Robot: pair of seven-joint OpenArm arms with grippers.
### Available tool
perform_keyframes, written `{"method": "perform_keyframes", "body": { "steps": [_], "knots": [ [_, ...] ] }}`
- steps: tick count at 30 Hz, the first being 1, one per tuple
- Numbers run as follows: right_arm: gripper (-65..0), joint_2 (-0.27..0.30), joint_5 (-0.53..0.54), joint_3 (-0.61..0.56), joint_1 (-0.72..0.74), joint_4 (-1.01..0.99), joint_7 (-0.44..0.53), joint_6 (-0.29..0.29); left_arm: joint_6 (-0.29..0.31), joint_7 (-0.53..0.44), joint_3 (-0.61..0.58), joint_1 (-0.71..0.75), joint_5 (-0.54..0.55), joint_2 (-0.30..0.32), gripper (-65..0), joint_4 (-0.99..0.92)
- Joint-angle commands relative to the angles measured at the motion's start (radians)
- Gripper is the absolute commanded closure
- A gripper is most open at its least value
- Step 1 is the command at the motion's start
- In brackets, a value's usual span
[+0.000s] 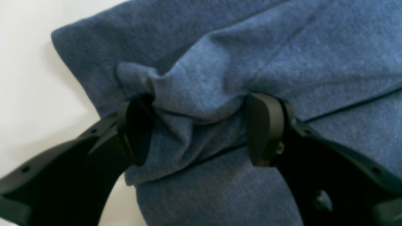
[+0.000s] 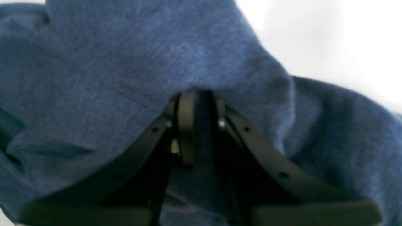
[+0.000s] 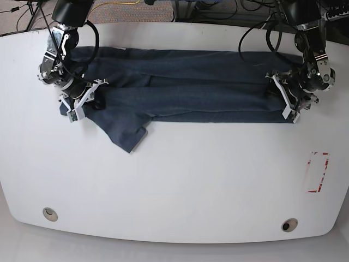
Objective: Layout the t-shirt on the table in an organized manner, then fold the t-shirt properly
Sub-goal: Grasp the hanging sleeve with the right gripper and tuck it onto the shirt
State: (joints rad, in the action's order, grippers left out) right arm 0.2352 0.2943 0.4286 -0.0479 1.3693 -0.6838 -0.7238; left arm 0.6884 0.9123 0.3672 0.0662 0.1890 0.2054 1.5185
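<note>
T-shirt (image 3: 185, 93) lies as a long folded band across the far half of the bench (image 3: 174, 180). Right gripper (image 2: 198, 125) is pinched on cloth at one end. Left gripper (image 1: 201, 128) stands spread, a bunched fold between its fingers.

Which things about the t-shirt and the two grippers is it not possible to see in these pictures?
- Chest lettering of the t-shirt: hidden in every view by its own folds.
- Left gripper: jaws apart around a bunched fold; how far each tip presses the cloth is unclear, wrist view blurred.
- Right gripper: shut on cloth; which part of the shirt is unclear, cloth fills the blurred wrist view.
</note>
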Motion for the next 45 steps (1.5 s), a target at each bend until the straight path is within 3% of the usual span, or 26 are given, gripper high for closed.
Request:
{"method": "perform_keyframes", "body": {
  "steps": [1, 4, 6, 14, 17, 30, 37, 45],
  "knots": [
    [-9.5, 0.031, -0.054, 0.003, 0.015, -0.014, -0.037, 0.026, -0.017, 0.011, 0.002, -0.026, -0.015, 0.009, -42.6, -0.023],
    [-10.5, 0.036, -0.053, 0.002, 0.021, -0.009, -0.037, 0.026, -0.017, 0.011, 0.0, -0.044, -0.013, 0.007, -42.6, -0.023],
    [-14.6, 0.037, -0.053, 0.002, 0.036, 0.012, -0.038, 0.026, -0.017, 0.012, -0.004, -0.05, -0.01, 0.007, -42.6, -0.023],
    [-49.6, 0.026, -0.053, 0.0, 0.05, 0.117, -0.038, 0.026, -0.017, 0.012, -0.009, -0.085, -0.01, 0.007, -43.1, -0.022],
    [-56.9, 0.022, -0.051, -0.001, 0.087, 0.12, -0.04, 0.026, -0.017, 0.012, -0.009, -0.107, -0.01, 0.007, -43.1, -0.012],
    [-57.5, -0.052, -0.08, -0.001, 0.29, 0.02, -0.135, 0.026, -0.017, 0.04, -0.012, -0.116, -0.01, -0.037, -42.9, 0.113],
    [-57.5, -0.095, -0.178, -0.001, 0.409, -0.146, -0.121, 0.026, -0.019, 0.058, -0.007, -0.116, -0.01, -0.059, -42.8, 0.141],
    [-57.5, -0.129, -0.261, -0.003, 0.469, -0.29, -0.027, 0.026, -0.017, 0.058, -0.006, -0.11, -0.012, -0.06, -42.8, 0.172]
  ]
}}
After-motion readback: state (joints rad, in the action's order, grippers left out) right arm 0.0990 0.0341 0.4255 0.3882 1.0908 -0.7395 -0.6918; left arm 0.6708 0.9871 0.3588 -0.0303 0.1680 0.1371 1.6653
